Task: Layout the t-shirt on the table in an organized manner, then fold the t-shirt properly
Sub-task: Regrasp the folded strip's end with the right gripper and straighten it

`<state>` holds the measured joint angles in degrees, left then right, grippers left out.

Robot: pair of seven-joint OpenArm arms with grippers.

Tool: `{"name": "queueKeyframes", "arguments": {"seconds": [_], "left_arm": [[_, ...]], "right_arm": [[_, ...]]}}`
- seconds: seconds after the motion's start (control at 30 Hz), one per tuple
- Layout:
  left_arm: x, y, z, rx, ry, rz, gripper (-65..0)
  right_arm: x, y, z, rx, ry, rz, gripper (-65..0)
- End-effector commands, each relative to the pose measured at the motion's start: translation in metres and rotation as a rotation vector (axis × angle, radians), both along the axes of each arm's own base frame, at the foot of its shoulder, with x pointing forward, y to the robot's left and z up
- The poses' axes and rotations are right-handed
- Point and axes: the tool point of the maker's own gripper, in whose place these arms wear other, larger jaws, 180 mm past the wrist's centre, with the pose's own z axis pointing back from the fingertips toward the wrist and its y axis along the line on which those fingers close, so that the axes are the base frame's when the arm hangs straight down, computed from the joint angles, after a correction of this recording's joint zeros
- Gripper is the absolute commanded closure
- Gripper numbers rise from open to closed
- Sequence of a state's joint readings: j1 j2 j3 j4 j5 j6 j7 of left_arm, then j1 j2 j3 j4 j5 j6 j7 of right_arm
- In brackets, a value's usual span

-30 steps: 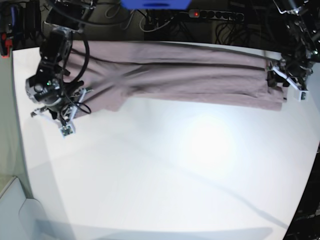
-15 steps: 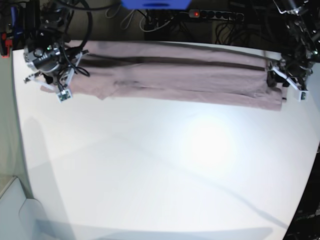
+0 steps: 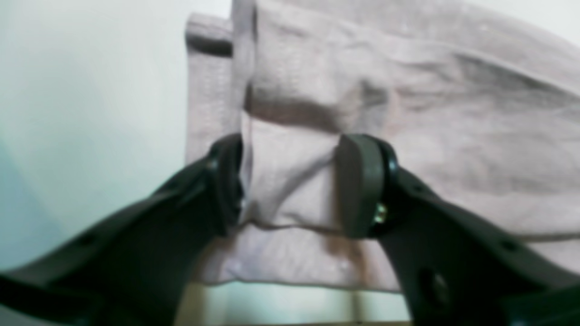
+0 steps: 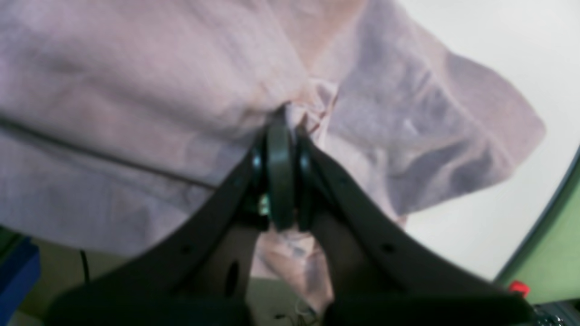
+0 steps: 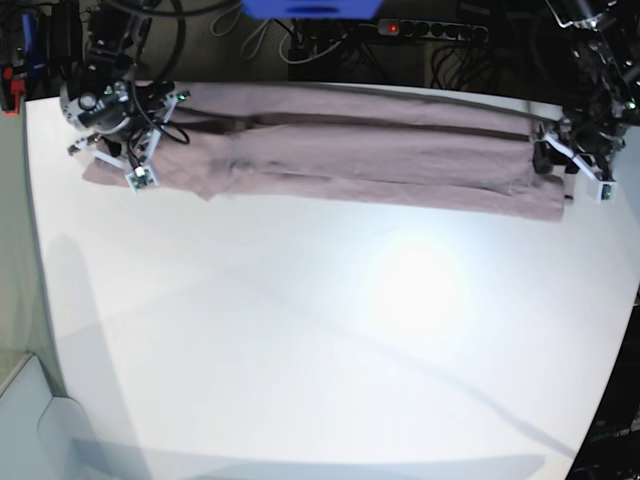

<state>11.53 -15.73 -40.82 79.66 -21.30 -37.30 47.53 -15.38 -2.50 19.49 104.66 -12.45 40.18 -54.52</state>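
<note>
Right gripper jaws pinched tight on the t-shirt at my 2 o'clock, left gripper jaws apart, straddling a fold at 10 o'clock, shirt stretched across the table far edge.

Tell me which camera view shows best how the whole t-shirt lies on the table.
The base view: the t-shirt lies as one long band along the table's far edge. The left wrist view shows only one end; the right wrist view, only pinched fabric.
</note>
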Motion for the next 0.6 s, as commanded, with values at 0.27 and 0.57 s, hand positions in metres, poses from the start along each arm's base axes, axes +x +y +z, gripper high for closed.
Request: {"name": "queueKeyframes", "arguments": {"seconds": [0.27,0.57], "left_arm": [[0.006,0.008,0.009,0.035,0.017,-0.008,-60.4],[0.03,0.003,0.054,0.122,-0.087,-0.061,-61.5]], "right_arm": [[0.001,0.003,-0.005,0.017,-0.002,0.001,0.0],[0.0,0.004,-0.018,0.037,0.034,-0.002,0.0]]}}
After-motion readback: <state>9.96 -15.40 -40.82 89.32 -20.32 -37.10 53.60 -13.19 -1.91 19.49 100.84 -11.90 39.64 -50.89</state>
